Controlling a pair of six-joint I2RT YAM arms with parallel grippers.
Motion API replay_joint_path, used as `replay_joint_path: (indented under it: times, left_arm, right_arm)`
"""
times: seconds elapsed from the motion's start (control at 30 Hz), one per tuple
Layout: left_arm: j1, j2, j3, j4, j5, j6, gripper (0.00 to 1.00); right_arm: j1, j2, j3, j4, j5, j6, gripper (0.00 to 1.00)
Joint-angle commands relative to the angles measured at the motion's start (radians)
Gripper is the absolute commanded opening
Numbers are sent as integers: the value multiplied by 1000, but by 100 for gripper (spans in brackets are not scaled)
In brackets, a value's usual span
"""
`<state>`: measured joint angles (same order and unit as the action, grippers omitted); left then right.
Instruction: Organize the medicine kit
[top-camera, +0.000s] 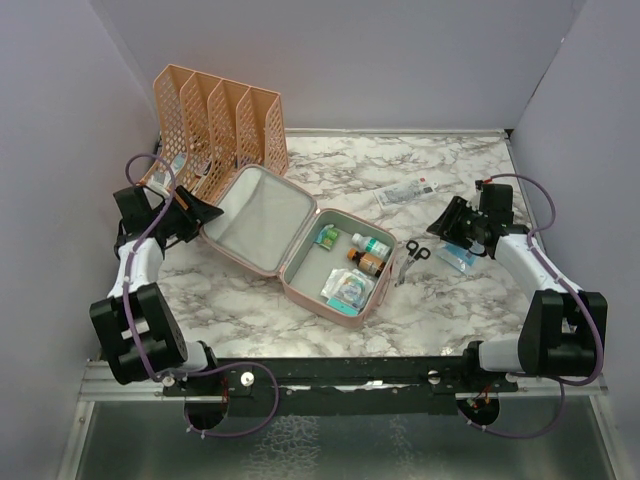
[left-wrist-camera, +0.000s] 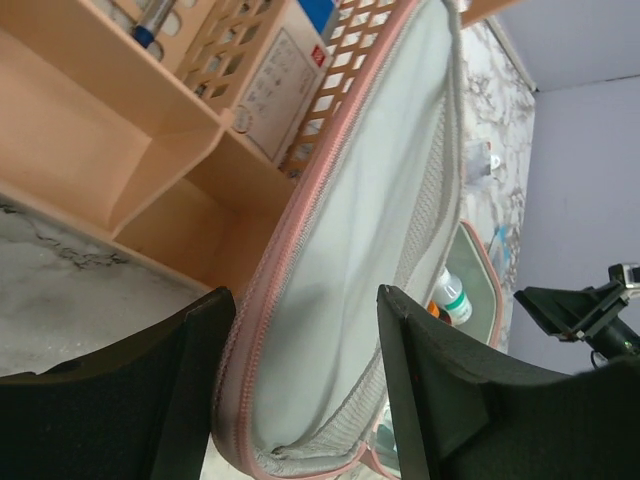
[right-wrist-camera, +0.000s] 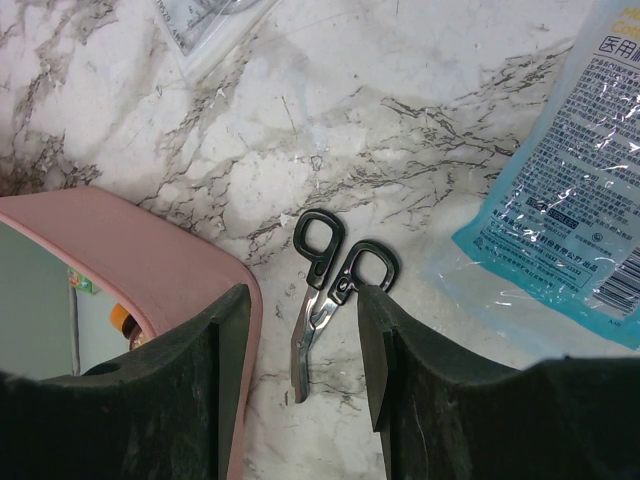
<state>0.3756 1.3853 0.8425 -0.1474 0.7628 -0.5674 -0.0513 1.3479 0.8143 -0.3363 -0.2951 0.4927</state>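
Marble-patterned tabletop (top-camera: 300, 330) fills a pale-walled booth, and the kit (top-camera: 310, 297) lies open at its middle, base on the right and lid (top-camera: 262, 215) raised at its left.

Inside the base sit a packet (top-camera: 350, 290), a green box (top-camera: 328, 237), a white bottle (top-camera: 372, 243) and an orange one (top-camera: 368, 262). Just right of the kit, the scissors (right-wrist-camera: 320, 310) lie flat on the marble, handles pointing away from the arms. The right gripper (right-wrist-camera: 302, 300) hovers to their right, tilted toward them, with its jaws spread and nothing between the pads, both fingers clear of the kit's pink wall. Right of the kit again, beyond the scissors, lies a blue pouch (right-wrist-camera: 570, 190).

At the kit's left side the left gripper (left-wrist-camera: 300, 300) has the lid's rim between its jaws. One finger sits beside the pink zip edge and the other against the grey-green lining. The jaws stand apart, but I cannot tell whether they are pinching the lid yet.

Behind the kit stands the orange rack (top-camera: 215, 125), with the lid leaning toward it. Farther back and to the right of the kit lies a flat sachet (top-camera: 405, 190).

The kit looks light and soft. A pull on the lid could drag the whole case or tip the bottles out. A push could jam the lid into the rack.

On the right, a straight descent risks the fingers landing beside the scissors instead of around them. The scissors are thin against hard marble, so they may skate away or be caught by one handle only and swing.
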Motion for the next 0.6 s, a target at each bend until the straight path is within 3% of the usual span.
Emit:
replay_joint_path:
  times: [0.0,0.3,0.57]
  left_arm:
    - [-1,-74,-2,57,100,-34,59]
    - [-6,-148,-13,77,174,-62,55]
    - [-94,-160,21,48,186,13,47]
  right_arm:
    - [7,-22,13,16,-5,-2,47]
    - [8,-23,11,14,-12,-6,47]
    - [13,-23,8,14,-7,-9,47]
